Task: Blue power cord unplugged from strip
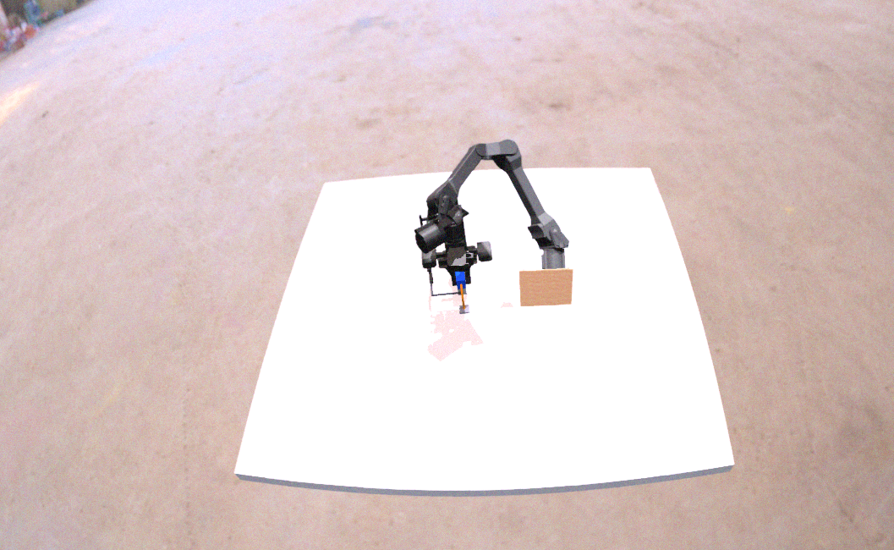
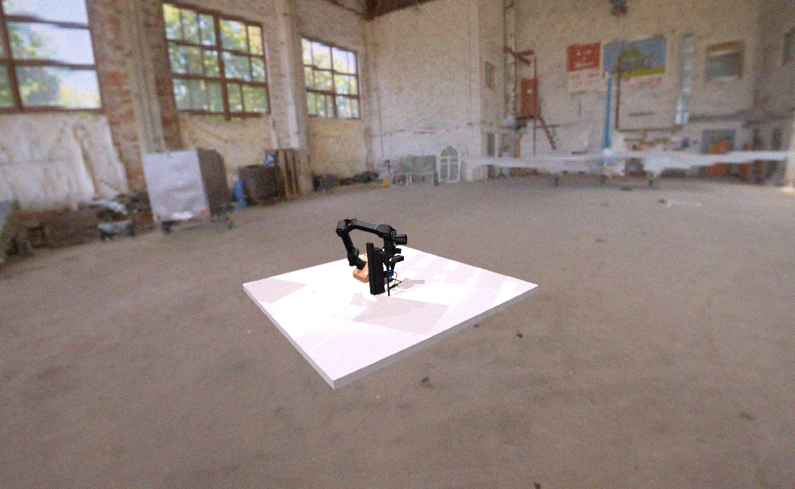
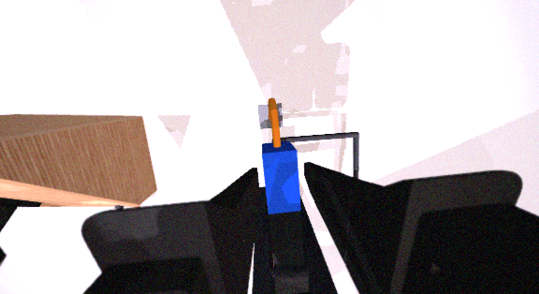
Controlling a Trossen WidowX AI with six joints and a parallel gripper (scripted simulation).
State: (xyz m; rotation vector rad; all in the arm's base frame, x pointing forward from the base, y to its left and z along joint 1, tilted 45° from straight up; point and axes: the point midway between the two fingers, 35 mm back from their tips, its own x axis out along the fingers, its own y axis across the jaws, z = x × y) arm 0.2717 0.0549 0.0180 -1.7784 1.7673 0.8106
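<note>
Fingers: two dark, matte wedges, slightly apart and gripping nothing. A thin white gap shows on one side of the plug; the other side runs very close, and contact there cannot be told.

Plug (image 3: 281,178): a small blue box with flat faces and sharp edges, standing between the fingertips with its top just past them.

Plug, handling: probably light, rigid and smooth-sided. The two flat faces toward the fingers are the natural place to pinch. With little friction on them, it could slip if squeezed loosely.

Below the plug: a dark bar (image 3: 283,253) runs back between the fingers. Whether it is the power strip, and whether the plug is out of it, cannot be told.

Cord (image 3: 274,122): a thin orange strand rising from the plug's far end, gently curved. It looks flexible, so it is a poor place to hold; it would bend rather than carry a pull.

Cord's far end: a small pale grey square tab (image 3: 265,117), just beyond the plug.

Beside the cord: a thin dark wire frame (image 3: 327,137), bent at a right angle.

To one side: a wooden block (image 3: 75,154), grained and sharp-cornered, well apart from the fingers.

Worktop (image 3: 421,61): flat, white, with faint grey shadows.

Remaining, as a judgement: spread the fingers wider and back away.
</note>
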